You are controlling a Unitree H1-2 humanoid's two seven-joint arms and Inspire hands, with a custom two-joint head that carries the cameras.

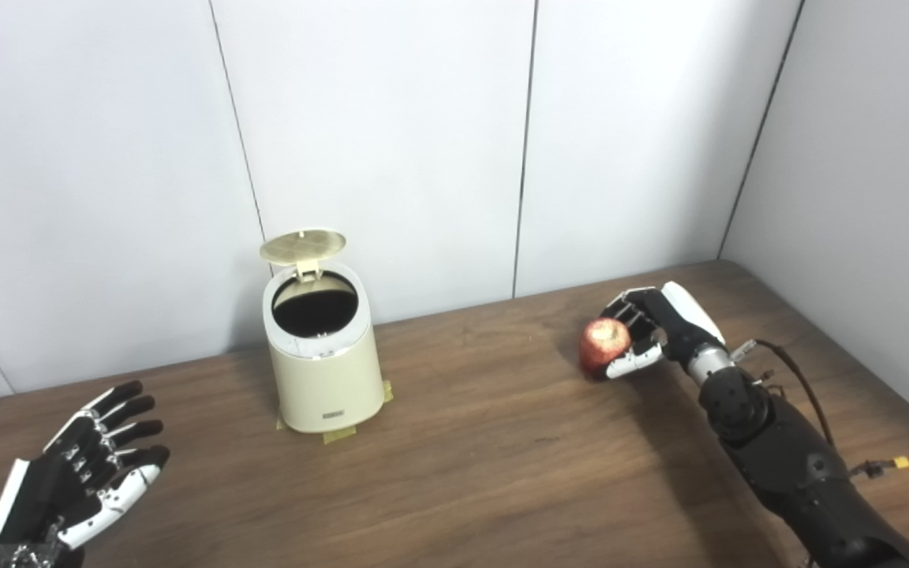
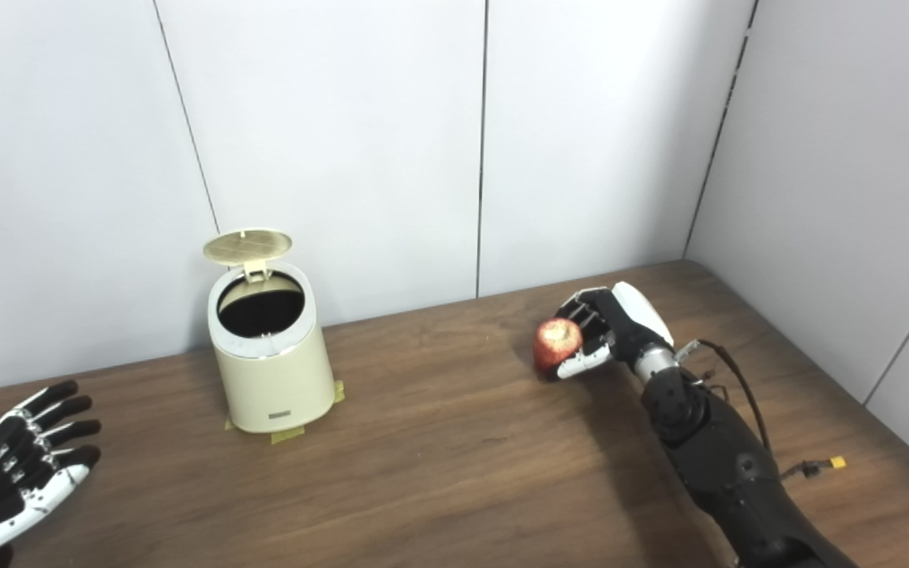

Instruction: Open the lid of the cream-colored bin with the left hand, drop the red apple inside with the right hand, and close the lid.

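Pale panelled walls (image 1: 391, 142) meeting in a corner behind a dark wood-grain surface (image 1: 486, 450). On that surface, toward the back and close to the wall, a cream-colored bin (image 1: 322, 371), upright, seated on strips of yellowish tape (image 1: 339, 433). Lid (image 1: 303, 245) already up, tipped back on its hinge behind the rim, with the dark mouth (image 1: 315, 310) of the bin fully exposed and nothing visible inside. First step therefore judged done.

Well to the right of the bin, and about as far back, the red apple (image 1: 604, 345), gripped by the right hand (image 1: 652, 331): fingers (image 1: 636, 363) curled round the fruit from the side and beneath. Whether the apple rests on the surface or just clears it, impossible to tell. Pick-up looks complete or nearly so; carry to the bin not yet made.

Nearer than the bin and to its left, the left hand (image 1: 80, 481), empty, palm turned up and inward, fingers loosely half-curled and touching nothing, well clear of the bin.

Left to do, by this reckoning: bring the apple across and above the open mouth, release it inside, then swing the lid down shut.
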